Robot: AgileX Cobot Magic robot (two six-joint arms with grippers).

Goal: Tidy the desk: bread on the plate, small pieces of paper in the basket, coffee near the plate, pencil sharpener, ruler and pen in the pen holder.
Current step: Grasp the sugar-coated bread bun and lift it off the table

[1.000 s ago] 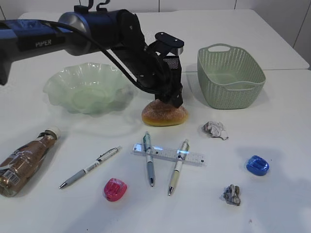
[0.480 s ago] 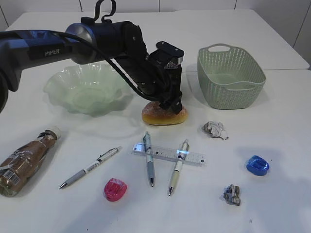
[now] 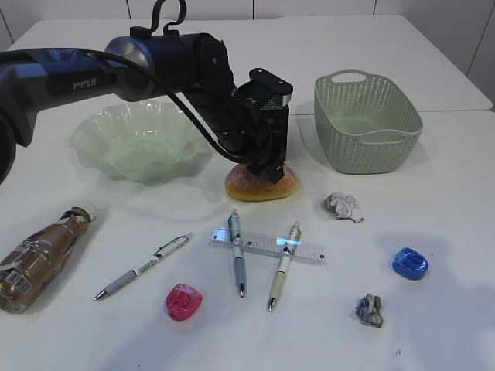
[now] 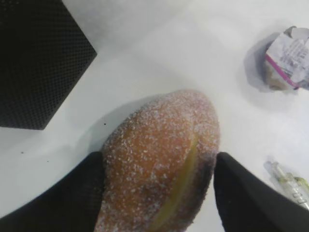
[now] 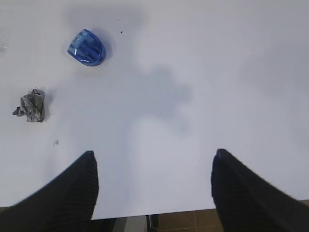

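The sugar-dusted bread (image 3: 261,185) (image 4: 159,154) lies on the white desk (image 3: 433,193), right of the green wavy plate (image 3: 100,139). My left gripper (image 3: 267,170) (image 4: 159,164) is down over it, and both black fingers press its sides. The black pen holder (image 4: 34,63) stands just behind the bread. The ruler (image 3: 305,249) lies across two pens (image 3: 236,255) (image 3: 282,267); a third pen (image 3: 143,267) lies left. Paper balls (image 3: 343,206) (image 3: 370,309) and a pink (image 3: 183,301) and a blue pencil sharpener (image 3: 409,263) (image 5: 87,47) lie in front. My right gripper (image 5: 154,179) hangs open over bare desk.
The sage-green basket (image 3: 367,147) stands at the back right. The coffee bottle (image 3: 39,259) lies on its side at the front left. In the right wrist view the desk's near edge (image 5: 159,210) runs just under the fingers, with a paper ball (image 5: 31,105) to the left.
My left gripper has dropped lower over the bread and its fingers have closed in against the bun's sides. The bread stays on the desk. The right arm has not moved.
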